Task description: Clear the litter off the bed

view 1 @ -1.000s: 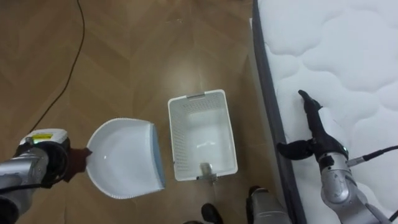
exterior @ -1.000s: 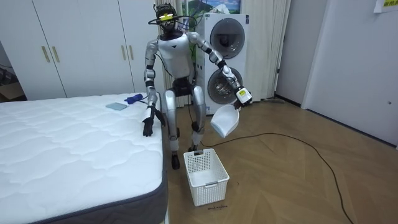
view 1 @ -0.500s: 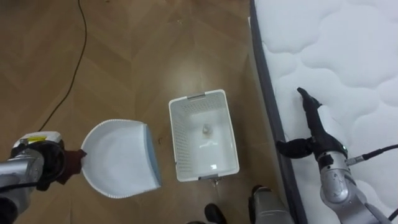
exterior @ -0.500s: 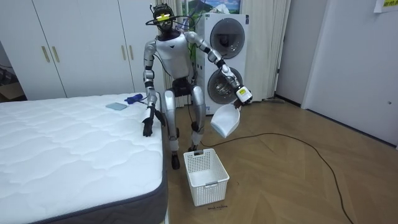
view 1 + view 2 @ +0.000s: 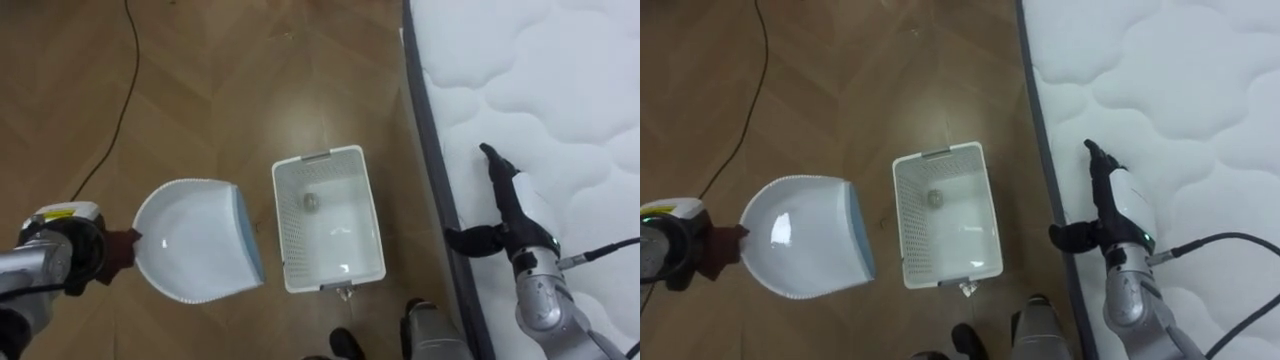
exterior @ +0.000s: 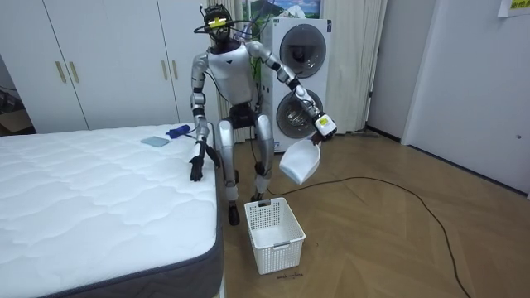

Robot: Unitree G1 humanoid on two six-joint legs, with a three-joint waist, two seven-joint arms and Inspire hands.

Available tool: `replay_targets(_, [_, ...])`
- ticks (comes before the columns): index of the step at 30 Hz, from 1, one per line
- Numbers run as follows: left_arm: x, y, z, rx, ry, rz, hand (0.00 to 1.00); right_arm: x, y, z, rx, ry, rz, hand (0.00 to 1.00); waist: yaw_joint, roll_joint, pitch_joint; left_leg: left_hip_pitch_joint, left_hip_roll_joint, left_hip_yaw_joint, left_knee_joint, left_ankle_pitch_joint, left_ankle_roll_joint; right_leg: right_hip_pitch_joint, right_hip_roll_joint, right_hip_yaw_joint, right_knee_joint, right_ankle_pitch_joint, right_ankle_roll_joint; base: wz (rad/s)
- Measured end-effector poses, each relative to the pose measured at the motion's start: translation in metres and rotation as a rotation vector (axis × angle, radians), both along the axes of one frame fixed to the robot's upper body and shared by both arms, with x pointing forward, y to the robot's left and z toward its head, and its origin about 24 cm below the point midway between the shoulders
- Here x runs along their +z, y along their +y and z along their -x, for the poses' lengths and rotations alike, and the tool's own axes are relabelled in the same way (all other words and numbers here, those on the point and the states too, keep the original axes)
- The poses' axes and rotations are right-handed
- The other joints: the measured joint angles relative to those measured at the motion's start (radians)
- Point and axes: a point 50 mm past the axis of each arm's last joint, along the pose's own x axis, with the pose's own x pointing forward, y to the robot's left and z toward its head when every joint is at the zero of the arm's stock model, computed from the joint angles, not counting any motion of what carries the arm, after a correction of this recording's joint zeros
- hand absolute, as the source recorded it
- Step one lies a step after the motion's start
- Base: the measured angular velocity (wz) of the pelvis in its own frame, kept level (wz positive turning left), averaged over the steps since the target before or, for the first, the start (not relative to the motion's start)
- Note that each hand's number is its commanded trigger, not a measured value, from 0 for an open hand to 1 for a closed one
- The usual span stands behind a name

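Beside the white basket (image 5: 373, 228) hangs a white, blue-lipped dustpan (image 5: 193, 240).

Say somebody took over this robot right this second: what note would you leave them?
Hands: the left hand has its fingers shut on the handle of the white dustpan, which looks empty, above the floor beside the white basket. The right hand is open, resting on the mattress edge.
Done: one small scrap lies in the basket.
Left: a blue hand brush lies on the mattress's far end.
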Motion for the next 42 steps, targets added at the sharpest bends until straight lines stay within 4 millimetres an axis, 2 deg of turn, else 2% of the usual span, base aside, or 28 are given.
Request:
replay_targets(1, [0.0,-0.001,0.0,0.001,-0.012,0.016,1.0,-0.001,-0.001,0.001,-0.004,0.004,-0.005,0.0,0.006,-0.005,0.0009,0.007,-0.001,-0.008,0.001,-0.001,-0.001,0.007,0.002,0.0,-0.002,0.0,0.0,-0.36])
replay_targets(4, [0.005,-0.006,0.002,0.003,-0.11,0.111,1.0,-0.008,-0.003,0.012,-0.019,0.036,-0.036,0.0,0.052,-0.042,-0.001,0.039,-0.019,-0.096,0.0,-0.016,-0.026,0.028,0.039,0.057,-0.01,0.003,0.001,-0.57])
replay_targets(6, [0.002,-0.012,0.016,-0.019,-0.162,0.181,1.0,-0.013,-0.006,0.019,-0.046,0.068,-0.078,0.0,0.085,-0.059,-0.0092,0.072,-0.016,-0.175,0.0,-0.023,-0.037,0.072,0.074,0.084,-0.064,0.03,-0.003,-0.78])
replay_targets(7, [0.002,-0.013,0.019,-0.026,-0.169,0.193,1.0,-0.015,-0.008,0.022,-0.06,0.076,-0.093,0.0,0.086,-0.061,-0.0102,0.081,-0.015,-0.186,-0.001,-0.023,-0.038,0.087,0.081,0.087,-0.079,0.037,-0.002,-0.5])
replay_targets(9, [0.007,-0.019,0.025,-0.054,-0.217,0.23,1.0,-0.021,-0.017,0.034,-0.127,0.103,-0.131,0.0,0.098,-0.081,-0.0214,0.121,-0.008,-0.189,-0.027,-0.025,-0.041,0.122,0.106,0.112,-0.123,0.058,0.004,-0.44])
replay_targets(14, [0.012,-0.042,0.032,-0.082,-0.313,0.355,1.0,-0.026,-0.026,0.053,-0.19,0.129,-0.158,0.0,0.102,-0.101,-0.032,0.251,-0.004,-0.166,-0.112,-0.028,-0.045,0.226,0.137,0.167,-0.205,0.09,0.021,-0.47])
replay_targets(15, [0.012,-0.049,0.034,-0.101,-0.322,0.38,1.0,-0.028,-0.026,0.058,-0.195,0.135,-0.164,0.0,0.099,-0.11,-0.0359,0.284,-0.004,-0.145,-0.136,-0.028,-0.045,0.243,0.142,0.18,-0.219,0.095,0.026,-0.66])
replay_targets(16, [0.012,-0.056,0.036,-0.112,-0.331,0.41,1.0,-0.028,-0.025,0.061,-0.203,0.137,-0.173,0.0,0.102,-0.119,-0.0368,0.317,-0.002,-0.127,-0.155,-0.028,-0.044,0.26,0.153,0.206,-0.236,0.108,0.031,-0.68])
replay_targets(19, [0.004,-0.063,0.046,-0.101,-0.33,0.455,1.0,-0.029,-0.022,0.065,-0.202,0.14,-0.182,0.0,0.108,-0.142,-0.0379,0.376,-0.001,-0.1,-0.171,-0.029,-0.044,0.294,0.164,0.22,-0.265,0.137,0.031,-1.04])
replay_targets(20, [-0.003,-0.063,0.054,-0.074,-0.324,0.466,1.0,-0.028,-0.022,0.064,-0.198,0.136,-0.184,0.0,0.121,-0.157,-0.039,0.417,-0.001,-0.064,-0.191,-0.029,-0.043,0.303,0.169,0.21,-0.268,0.152,0.025,-1.68])
replay_targets(21, [-0.007,-0.063,0.06,-0.056,-0.311,0.474,1.0,-0.028,-0.023,0.064,-0.202,0.136,-0.182,0.0,0.131,-0.163,-0.0377,0.45,0.005,-0.039,-0.2,-0.038,-0.03,0.313,0.167,0.155,-0.285,0.178,0.01,-1.76])
replay_targets(22, [-0.008,-0.063,0.061,-0.054,-0.308,0.475,1.0,-0.028,-0.024,0.064,-0.204,0.136,-0.18,0.0,0.134,-0.167,-0.0365,0.462,0.008,-0.03,-0.2,-0.044,-0.028,0.316,0.165,0.115,-0.293,0.192,0.0,-1.66])
replay_targets(24, [-0.007,-0.061,0.06,-0.024,-0.348,0.497,1.0,-0.028,-0.023,0.062,-0.201,0.134,-0.176,0.0,0.137,-0.185,-0.0375,0.488,0.015,0.021,-0.213,-0.049,-0.026,0.323,0.156,-0.008,-0.355,0.269,-0.043,-1.59])
replay_targets(25, [-0.005,-0.059,0.06,-0.009,-0.368,0.507,1.0,-0.028,-0.022,0.062,-0.202,0.133,-0.178,0.0,0.138,-0.189,-0.0379,0.491,0.023,0.044,-0.227,-0.049,-0.026,0.326,0.161,-0.036,-0.387,0.298,-0.054,-1.64])
replay_targets(26, [-0.001,-0.055,0.058,0.019,-0.412,0.52,1.0,-0.027,-0.021,0.058,-0.203,0.127,-0.182,0.0,0.139,-0.189,-0.0364,0.49,0.043,0.123,-0.253,-0.054,-0.023,0.326,0.168,-0.102,-0.427,0.334,-0.051,-1.4])
replay_targets(27, [0.001,-0.056,0.055,0.029,-0.436,0.531,1.0,-0.029,-0.022,0.061,-0.225,0.144,-0.181,0.0,0.131,-0.188,-0.0351,0.497,0.06,0.211,-0.262,-0.055,-0.025,0.318,0.142,-0.196,-0.33,0.26,-0.019,-1.25])
replay_targets(28, [0.001,-0.059,0.053,0.026,-0.446,0.54,1.0,-0.031,-0.023,0.064,-0.235,0.156,-0.178,0.0,0.133,-0.185,-0.0347,0.501,0.069,0.244,-0.267,-0.054,-0.027,0.322,0.122,-0.234,-0.261,0.216,-0.011,-1.06])
replay_targets(29, [0.001,-0.062,0.053,0.032,-0.464,0.56,1.0,-0.032,-0.023,0.064,-0.241,0.164,-0.176,0.0,0.138,-0.183,-0.0337,0.515,0.078,0.32,-0.279,-0.05,-0.034,0.345,0.07,-0.282,-0.154,0.146,-0.012,-1.12])
replay_targets(30, [-0.001,-0.064,0.053,0.054,-0.47,0.593,1.0,-0.031,-0.022,0.063,-0.237,0.155,-0.179,0.0,0.146,-0.188,-0.0358,0.527,0.078,0.395,-0.278,-0.05,-0.034,0.38,0.003,-0.307,-0.084,0.088,0.001,-1.18])
replay_targets(32, [-0.004,-0.066,0.054,0.076,-0.469,0.621,1.0,-0.031,-0.018,0.062,-0.235,0.139,-0.192,0.0,0.167,-0.199,-0.0363,0.534,0.078,0.475,-0.255,-0.05,-0.034,0.437,-0.061,-0.334,-0.087,0.061,0.025,-1.29])
replay_targets(33, [-0.005,-0.066,0.055,0.081,-0.466,0.622,1.0,-0.032,-0.015,0.06,-0.227,0.137,-0.203,0.0,0.184,-0.204,-0.0306,0.536,0.086,0.47,-0.226,-0.05,-0.032,0.45,-0.041,-0.341,-0.163,0.067,0.022,-1.42])
replay_targets(34, [-0.006,-0.066,0.056,0.084,-0.463,0.624,1.0,-0.032,-0.014,0.06,-0.226,0.137,-0.205,0.0,0.193,-0.205,-0.0305,0.535,0.089,0.443,-0.211,-0.05,-0.032,0.463,-0.025,-0.333,-0.204,0.076,0.018,-1.61])
replay_targets(35, [-0.008,-0.064,0.059,0.093,-0.461,0.621,1.0,-0.031,-0.011,0.056,-0.218,0.128,-0.212,0.0,0.218,-0.208,-0.0304,0.506,0.106,0.371,-0.166,-0.05,-0.032,0.498,0.01,-0.289,-0.294,0.089,0.017,-1.53])
replay_targets(36, [-0.011,-0.064,0.06,0.114,-0.463,0.626,1.0,-0.029,-0.01,0.052,-0.211,0.12,-0.211,0.0,0.223,-0.195,-0.0315,0.499,0.122,0.331,-0.15,-0.052,-0.035,0.509,0.041,-0.273,-0.346,0.115,0.016,-1.3])
replay_targets(37, [-0.012,-0.065,0.06,0.117,-0.463,0.628,1.0,-0.03,-0.01,0.053,-0.211,0.121,-0.213,0.0,0.217,-0.192,-0.0324,0.506,0.125,0.337,-0.16,-0.051,-0.036,0.51,0.05,-0.281,-0.353,0.122,0.012,-0.76])
replay_targets(39, [-0.014,-0.071,0.06,0.124,-0.469,0.651,1.0,-0.034,-0.005,0.057,-0.212,0.14,-0.235,0.0,0.195,-0.203,-0.033,0.534,0.144,0.444,-0.162,-0.06,-0.051,0.502,0.041,-0.306,-0.313,0.1,-0.002,-0.36])
replay_targets(41, [-0.017,-0.075,0.062,0.136,-0.463,0.679,1.0,-0.034,-0.003,0.055,-0.207,0.137,-0.244,0.0,0.171,-0.211,-0.0341,0.541,0.157,0.486,-0.129,-0.065,-0.059,0.483,0.03,-0.315,-0.282,0.084,-0.012,-0.2])
replay_targets(42, [-0.019,-0.078,0.062,0.145,-0.461,0.697,1.0,-0.032,-0.002,0.052,-0.202,0.129,-0.248,0.0,0.162,-0.209,-0.0339,0.54,0.168,0.482,-0.116,-0.071,-0.07,0.47,0.037,-0.315,-0.28,0.082,-0.027,-0.32])
